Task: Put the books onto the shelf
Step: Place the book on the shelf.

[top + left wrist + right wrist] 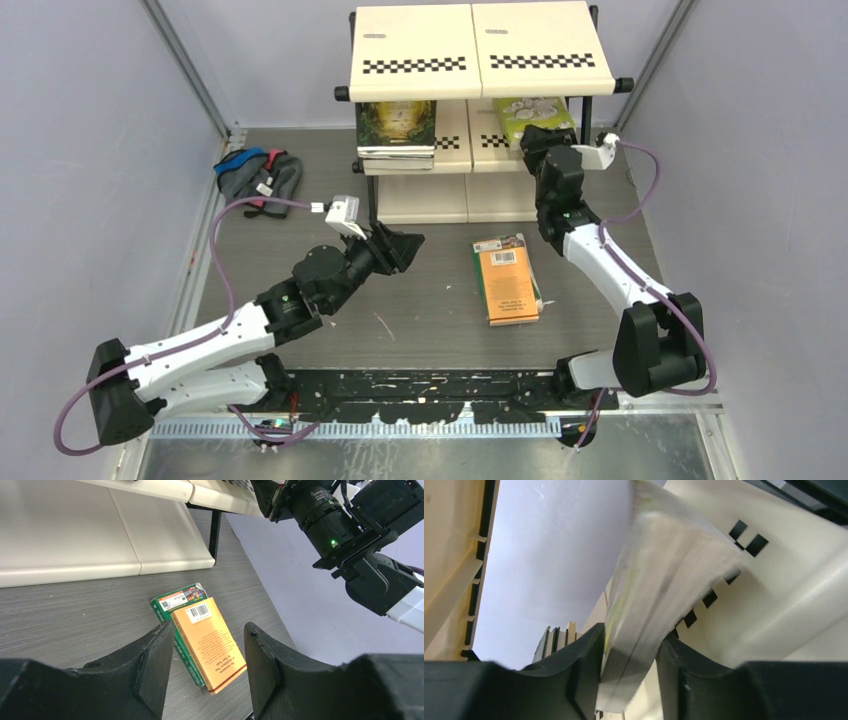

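the right gripper (pixel 629 645) is opening around the lime green book (pixel 532 110), a finger beside each cover, letting it go tilted over the right half of the middle tier of the shelf (pixel 480 45). a dark green book (pixel 397 125) lies on that tier's left half. the left gripper (pixel 209 632) hovers over the table (pixel 420 310), jaws apart and empty, facing an orange book (pixel 212 645) stacked on a green book (pixel 175 600).

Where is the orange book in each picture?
Top external: the orange book lies flat, right of centre, in front of the shelf.
Left wrist: low centre, the shelf behind it.
Right wrist: not in it.
Shared landmark: the shelf's cream boards, in all three.
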Motion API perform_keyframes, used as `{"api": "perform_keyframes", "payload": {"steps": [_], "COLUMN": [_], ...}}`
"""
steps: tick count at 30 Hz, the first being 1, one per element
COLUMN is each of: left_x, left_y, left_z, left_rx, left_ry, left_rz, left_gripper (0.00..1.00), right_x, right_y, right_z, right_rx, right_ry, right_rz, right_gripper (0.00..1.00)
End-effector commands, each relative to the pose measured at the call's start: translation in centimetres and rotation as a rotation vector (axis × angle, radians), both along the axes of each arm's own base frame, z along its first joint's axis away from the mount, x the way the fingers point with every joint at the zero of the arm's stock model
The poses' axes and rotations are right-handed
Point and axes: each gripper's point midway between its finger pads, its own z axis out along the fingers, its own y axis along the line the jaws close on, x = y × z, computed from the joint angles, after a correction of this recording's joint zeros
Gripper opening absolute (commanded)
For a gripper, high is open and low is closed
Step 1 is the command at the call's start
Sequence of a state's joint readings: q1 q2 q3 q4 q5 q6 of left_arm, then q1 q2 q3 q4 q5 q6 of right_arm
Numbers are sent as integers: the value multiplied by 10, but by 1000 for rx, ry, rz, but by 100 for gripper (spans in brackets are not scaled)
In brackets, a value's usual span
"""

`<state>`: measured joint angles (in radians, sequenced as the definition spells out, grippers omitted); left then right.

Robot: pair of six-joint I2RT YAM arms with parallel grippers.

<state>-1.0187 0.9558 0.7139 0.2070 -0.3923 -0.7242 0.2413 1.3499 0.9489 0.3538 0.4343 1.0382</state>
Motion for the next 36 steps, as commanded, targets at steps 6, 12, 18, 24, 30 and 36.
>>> {"api": "perform_keyframes", "payload": {"steps": [6,12,18,24,30,36], "left_x": [-1,-3,-5,-6,-7,-7], "left_y": [15,14,15,16,16,15], "left_z": [13,14,13,14,12,12], "left_rx": [-23,-29,-34,-39,-43,-46], "left_ry": [-31,-27,-21,-18,-11,-8], "left_rz": [32,23,17,14,12,8], "left_gripper": [54,54,54,54,54,54], "right_x": [4,-3,-13,-23,-31,-41], "right_y": [-6,-8,-1,2,3,2], "right_z": [38,32,30,27,18,17], "right_rx": [3,-13,-11,-12,-12,-11], "right_ry": [-53,5,33,64,94,97], "right_rz": [-44,-41,10,36,52,60], "right_gripper": [64,67,67,68,68,68]}}
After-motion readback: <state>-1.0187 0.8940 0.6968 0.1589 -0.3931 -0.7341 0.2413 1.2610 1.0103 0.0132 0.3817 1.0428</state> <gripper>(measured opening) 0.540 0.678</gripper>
